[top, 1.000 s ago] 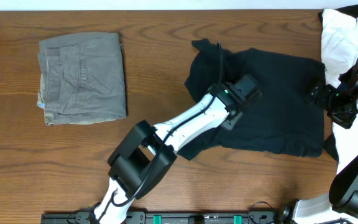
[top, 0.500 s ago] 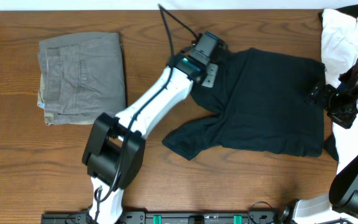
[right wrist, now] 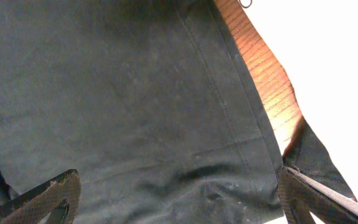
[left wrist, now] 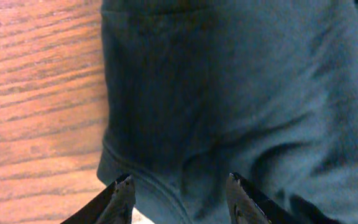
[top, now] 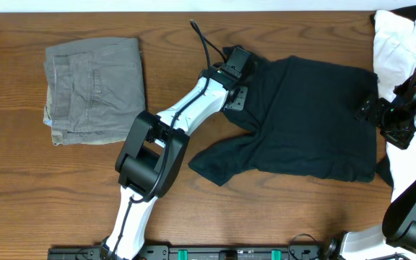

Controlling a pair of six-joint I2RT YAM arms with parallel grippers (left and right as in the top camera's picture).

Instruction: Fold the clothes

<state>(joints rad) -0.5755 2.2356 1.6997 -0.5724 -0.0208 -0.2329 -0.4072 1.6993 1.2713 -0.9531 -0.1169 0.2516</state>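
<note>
The clothes, a black T-shirt (top: 309, 123), lie spread flat on the wooden table, one sleeve sticking out at the lower left. My left gripper (top: 240, 61) hangs over the shirt's upper left corner. In the left wrist view its jaws (left wrist: 179, 182) stand apart, open, above the shirt (left wrist: 241, 93), whose curved hem runs between the tips. My right gripper (top: 370, 108) is at the shirt's right edge. It (right wrist: 182, 199) is wide open over the dark cloth (right wrist: 117, 93), gripping nothing.
Folded grey-green trousers (top: 96, 90) lie at the left of the table. A white garment (top: 396, 50) is bunched at the back right corner, and it (right wrist: 328, 62) shows just past the shirt's hem. Bare wood (left wrist: 36, 93) lies to the left of the shirt.
My left arm has swung from the middle of the shirt to its upper left corner, uncovering the lower left sleeve. The right arm has not moved.
</note>
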